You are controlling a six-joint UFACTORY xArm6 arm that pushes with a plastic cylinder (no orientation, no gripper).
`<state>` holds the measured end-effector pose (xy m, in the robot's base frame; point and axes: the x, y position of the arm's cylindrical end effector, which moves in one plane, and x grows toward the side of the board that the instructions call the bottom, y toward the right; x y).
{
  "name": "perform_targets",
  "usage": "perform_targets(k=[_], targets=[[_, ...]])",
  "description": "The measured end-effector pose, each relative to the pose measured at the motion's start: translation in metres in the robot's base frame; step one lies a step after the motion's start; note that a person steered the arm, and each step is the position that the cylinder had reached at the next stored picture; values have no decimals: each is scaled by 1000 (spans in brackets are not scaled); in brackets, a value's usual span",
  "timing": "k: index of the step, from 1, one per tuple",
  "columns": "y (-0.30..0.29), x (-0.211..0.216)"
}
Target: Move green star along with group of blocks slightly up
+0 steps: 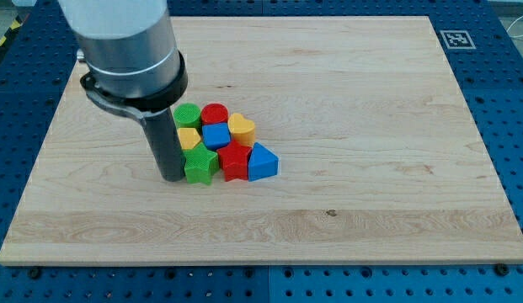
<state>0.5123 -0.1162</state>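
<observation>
1. The arm carries no jaws, only a dark rod; the tip rests on the pale wooden bench, holding nothing.
2. The green star-shaped block touches the tip's right side.
3. Beyond it cluster the red star block, blue triangular block, blue block, yellow heart block, red round block, green round block and yellow block.

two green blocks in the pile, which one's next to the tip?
The green star, at the cluster's bottom-left corner, right beside my tip. The other green block sits at the cluster's top-left, farther up the rod.

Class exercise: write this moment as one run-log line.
tip: touching green star's left side | cluster: eight blocks packed together | green star: bottom-left of cluster | board: wooden | task: upward push pending
</observation>
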Motion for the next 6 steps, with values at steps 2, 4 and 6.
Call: perform_targets(k=[2,4,6], targets=[[0,-4],[-17,13],[-21,34]])
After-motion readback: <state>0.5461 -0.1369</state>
